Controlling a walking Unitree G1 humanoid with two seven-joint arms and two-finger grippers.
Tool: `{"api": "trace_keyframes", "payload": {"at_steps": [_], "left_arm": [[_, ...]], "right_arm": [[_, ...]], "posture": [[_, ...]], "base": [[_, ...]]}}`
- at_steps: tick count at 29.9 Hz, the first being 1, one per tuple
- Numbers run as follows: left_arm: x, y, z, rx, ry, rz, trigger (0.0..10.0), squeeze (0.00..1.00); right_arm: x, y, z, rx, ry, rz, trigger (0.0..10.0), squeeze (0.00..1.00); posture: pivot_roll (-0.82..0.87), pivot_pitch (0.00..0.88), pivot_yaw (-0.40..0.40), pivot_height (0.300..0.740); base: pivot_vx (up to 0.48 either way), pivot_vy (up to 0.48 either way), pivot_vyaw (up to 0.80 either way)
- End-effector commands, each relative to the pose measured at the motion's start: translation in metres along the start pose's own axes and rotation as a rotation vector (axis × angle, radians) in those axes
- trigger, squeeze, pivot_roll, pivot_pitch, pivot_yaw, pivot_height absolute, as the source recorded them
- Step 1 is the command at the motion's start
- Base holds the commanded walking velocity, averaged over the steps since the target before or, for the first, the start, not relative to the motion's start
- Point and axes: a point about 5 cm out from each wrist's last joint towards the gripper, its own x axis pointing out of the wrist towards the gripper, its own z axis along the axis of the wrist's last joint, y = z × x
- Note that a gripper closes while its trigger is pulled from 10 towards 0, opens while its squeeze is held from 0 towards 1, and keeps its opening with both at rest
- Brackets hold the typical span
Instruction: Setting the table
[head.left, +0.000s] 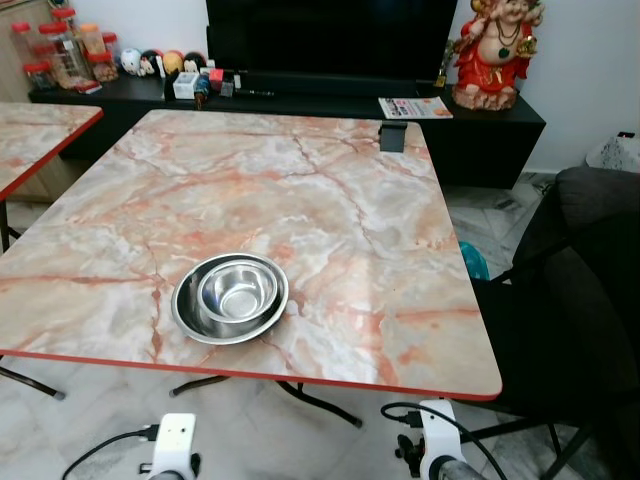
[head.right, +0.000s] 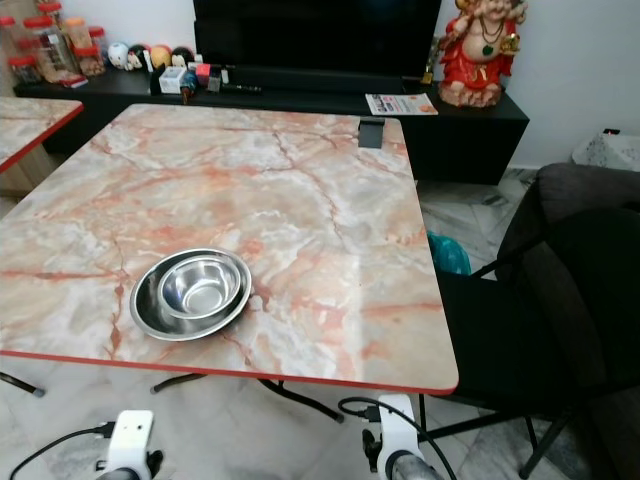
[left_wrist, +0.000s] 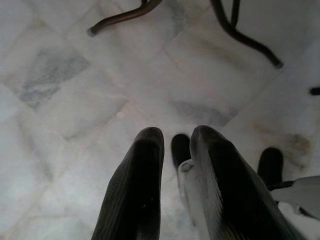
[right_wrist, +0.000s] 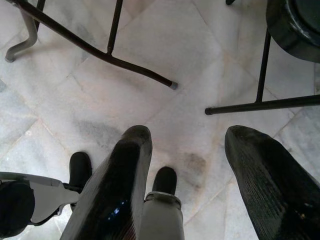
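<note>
Both arms hang low — bowls (head.left: 231, 297) sit nested on the table (head.left: 330, 210).

The head views were evenly and brightly lit by soft indoor light, and sharp from edge to edge with no motion blur. The desk (head.left: 330, 190) took a pale sheen across its glossy marble top, and the nested steel bowls (head.left: 231, 297) carried bright glints on their rims and a soft shadow to one side. The television screen (head.left: 330, 35) stayed a flat black. The wrist views were dimmer and greyer: the floor (left_wrist: 75, 100) was in fair focus, while the close black fingers (right_wrist: 112, 190) were blurred and underexposed, with little surface detail.
</note>
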Motion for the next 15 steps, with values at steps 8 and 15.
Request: {"api": "trace_keyframes", "payload": {"at_steps": [8,15], "left_arm": [[0.002,-0.019,-0.015,0.100,0.036,-0.066,10.0,0.00],[0.002,-0.019,-0.014,-0.001,0.011,-0.035,10.0,0.00]], "right_arm": [[-0.001,-0.006,0.000,-0.001,0.002,-0.023,10.0,0.00],[-0.001,-0.008,-0.001,0.004,0.000,-0.028,10.0,0.00]], "posture": [[-0.02,0.000,-0.025,0.732],[-0.04,0.000,-0.012,0.732]], "base": [[0.000,0.000,0.00],[0.000,0.049,0.00]]}}
